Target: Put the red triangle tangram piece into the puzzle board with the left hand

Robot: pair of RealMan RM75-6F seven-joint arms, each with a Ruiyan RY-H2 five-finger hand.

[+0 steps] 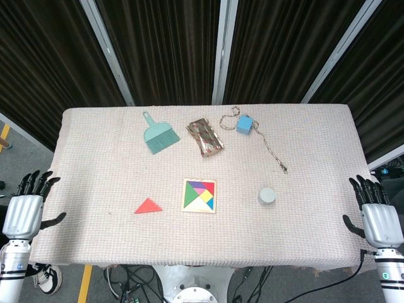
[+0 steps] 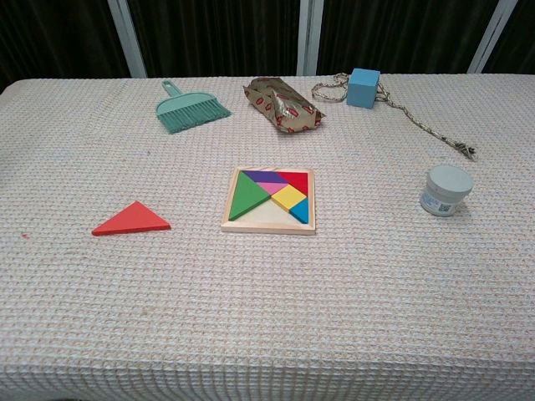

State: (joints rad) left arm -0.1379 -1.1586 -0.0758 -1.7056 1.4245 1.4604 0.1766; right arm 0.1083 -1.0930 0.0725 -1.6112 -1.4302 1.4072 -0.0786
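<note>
The red triangle tangram piece (image 1: 148, 206) (image 2: 132, 220) lies flat on the cloth, left of the wooden puzzle board (image 1: 187, 206) (image 2: 266, 226). The board holds several coloured pieces, with a bare wooden gap along its lower edge. My left hand (image 1: 25, 211) hovers off the table's left edge, fingers spread and holding nothing, well left of the triangle. My right hand (image 1: 379, 216) hangs beyond the right edge, fingers apart and empty. Neither hand shows in the chest view.
A teal hand brush (image 1: 158, 134) (image 2: 189, 109), a crumpled patterned wrapper (image 1: 206, 136) (image 2: 282, 104) and a blue cube (image 1: 245, 123) (image 2: 363, 87) on a rope (image 1: 273, 150) lie at the back. A small grey-lidded jar (image 1: 267, 196) (image 2: 445, 190) stands right of the board.
</note>
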